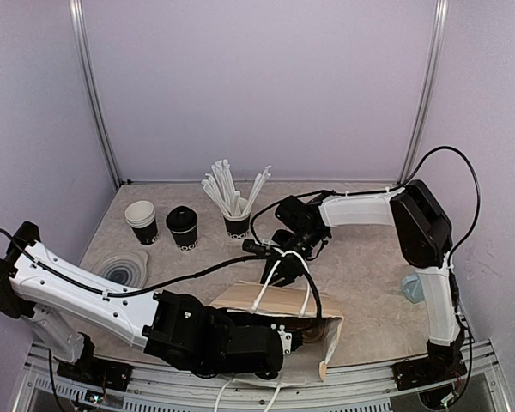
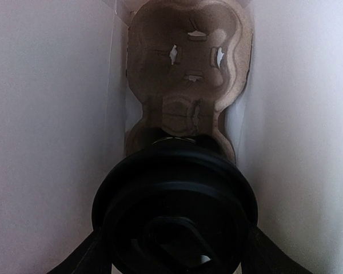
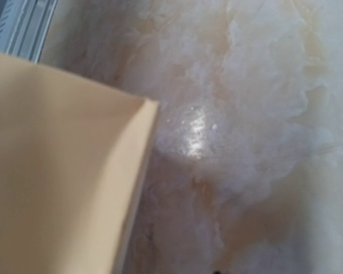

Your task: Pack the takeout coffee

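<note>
The job looked partly done: in the left wrist view the left gripper (image 2: 176,254) was clamped around the takeout coffee (image 2: 174,194), a dark finger showing on each side of the black lid, and the cup was already inside the paper bag (image 1: 270,300). Ahead of it, in the upper half of that frame, lay the pulp carrier (image 2: 188,68). Its near pocket was just beyond the cup, so seating the cup and letting go appeared to be what was left. A second lidded cup (image 1: 182,227) stood on the table (image 1: 369,257) at the upper left of the top view, so it probably had yet to go in as well. The right gripper (image 1: 279,249) sat at the bag's white handles (image 1: 270,279) near the centre of the top view. Whether its jaws pinched them could not be told, and its own camera showed only tan paper and tabletop. Room was tight, with the bag's pale walls close on both sides of the lid, and the bag itself lay near the table's bottom edge.
</note>
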Controlling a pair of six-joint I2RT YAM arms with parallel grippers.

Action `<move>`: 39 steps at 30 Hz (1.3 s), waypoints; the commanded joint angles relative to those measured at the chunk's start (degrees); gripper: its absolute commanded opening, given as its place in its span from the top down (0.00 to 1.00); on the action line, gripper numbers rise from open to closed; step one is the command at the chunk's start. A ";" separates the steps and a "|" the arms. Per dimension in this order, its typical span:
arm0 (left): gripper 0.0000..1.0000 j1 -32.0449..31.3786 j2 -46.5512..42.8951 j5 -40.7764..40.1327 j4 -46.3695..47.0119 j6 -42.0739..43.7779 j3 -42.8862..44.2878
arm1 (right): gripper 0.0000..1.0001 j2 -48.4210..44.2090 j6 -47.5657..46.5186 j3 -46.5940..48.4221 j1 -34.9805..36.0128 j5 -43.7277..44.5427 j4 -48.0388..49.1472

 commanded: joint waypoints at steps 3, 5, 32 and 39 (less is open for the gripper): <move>0.43 2.17 -0.18 0.10 1.36 0.49 -2.05 | 0.69 0.83 -2.10 -0.51 1.62 -5.04 -3.69; 0.43 2.35 -0.02 0.79 1.10 0.28 -1.92 | 0.70 0.84 -2.21 -0.61 1.80 -5.15 -3.89; 0.43 4.56 2.13 19.65 -19.39 -8.25 13.92 | 0.68 3.23 -8.42 1.34 7.61 -9.97 -13.15; 0.43 5.48 3.13 20.47 -20.18 -8.31 15.77 | 0.67 2.57 -2.21 -0.32 6.75 -1.53 -5.78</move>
